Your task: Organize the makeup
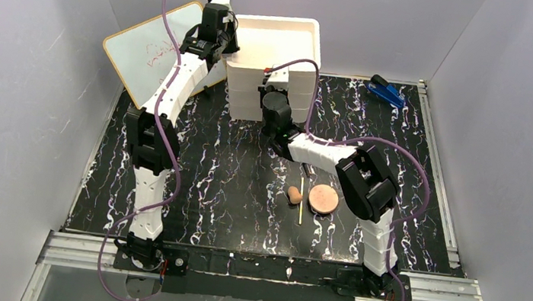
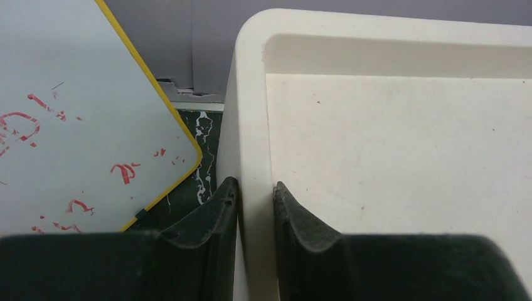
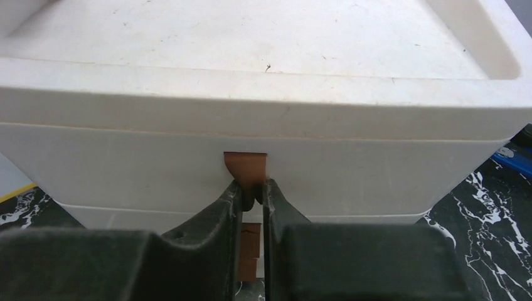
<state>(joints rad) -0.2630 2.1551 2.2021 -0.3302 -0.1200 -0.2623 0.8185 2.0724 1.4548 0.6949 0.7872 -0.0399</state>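
The pinkish-tan disc [image 1: 323,198], the tan egg-shaped sponge [image 1: 294,195] and the thin yellow stick [image 1: 300,201] lie on the marbled table in front of the right arm. A dark pencil end [image 1: 309,170] shows beside that arm. The black compact is out of view. My left gripper [image 1: 216,39] is shut on the left rim [image 2: 251,125] of the white drawer box [image 1: 275,52], its midpoint in the left wrist view [image 2: 254,188]. My right gripper [image 1: 276,99] is at the box front, shut on the top drawer's brown handle [image 3: 246,166], its midpoint in the right wrist view [image 3: 252,187].
A yellow-edged whiteboard [image 1: 149,48] leans at the back left, close to the box; it also shows in the left wrist view [image 2: 75,113]. A blue clip-like object [image 1: 387,92] lies at the back right. Lower brown handles [image 3: 251,251] show under the gripped one.
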